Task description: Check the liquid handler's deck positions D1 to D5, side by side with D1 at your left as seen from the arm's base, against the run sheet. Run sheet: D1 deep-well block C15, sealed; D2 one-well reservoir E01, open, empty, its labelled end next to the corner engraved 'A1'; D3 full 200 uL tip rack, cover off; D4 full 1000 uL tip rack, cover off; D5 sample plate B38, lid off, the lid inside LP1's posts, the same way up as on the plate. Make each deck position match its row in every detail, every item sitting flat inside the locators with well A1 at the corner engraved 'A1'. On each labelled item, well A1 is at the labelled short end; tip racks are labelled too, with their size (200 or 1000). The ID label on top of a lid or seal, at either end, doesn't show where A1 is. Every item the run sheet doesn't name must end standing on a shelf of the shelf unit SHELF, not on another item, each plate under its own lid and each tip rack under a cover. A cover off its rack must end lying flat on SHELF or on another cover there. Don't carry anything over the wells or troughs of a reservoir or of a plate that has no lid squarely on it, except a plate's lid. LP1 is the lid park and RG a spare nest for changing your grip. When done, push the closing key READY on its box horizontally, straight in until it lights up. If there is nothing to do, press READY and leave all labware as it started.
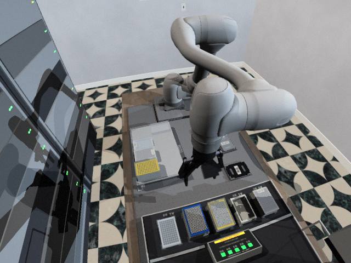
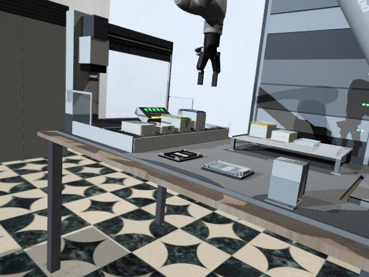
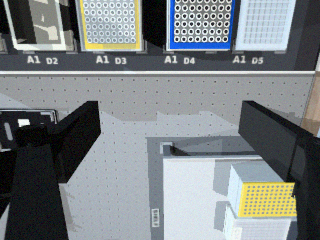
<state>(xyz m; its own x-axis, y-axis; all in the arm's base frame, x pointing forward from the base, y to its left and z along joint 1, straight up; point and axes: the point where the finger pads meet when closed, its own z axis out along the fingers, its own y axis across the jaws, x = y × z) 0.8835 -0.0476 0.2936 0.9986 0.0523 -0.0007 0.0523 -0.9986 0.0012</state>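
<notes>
Grey bench [image 1: 158, 195] on checkered floor | gripper [image 2: 207, 79] spread, empty, high over the bench between SHELF [image 1: 167, 141] and deck, likely to stay clear of open wells | beyond SHELF: D3 yellow rack [image 1: 220, 213], D4 blue rack [image 1: 195, 219], both uncovered as required

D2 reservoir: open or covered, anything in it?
Open and apparently empty: the reservoir at D2 shows its bare pale floor with only shadows, no lid or seal over it; the wrist view agrees.
</notes>
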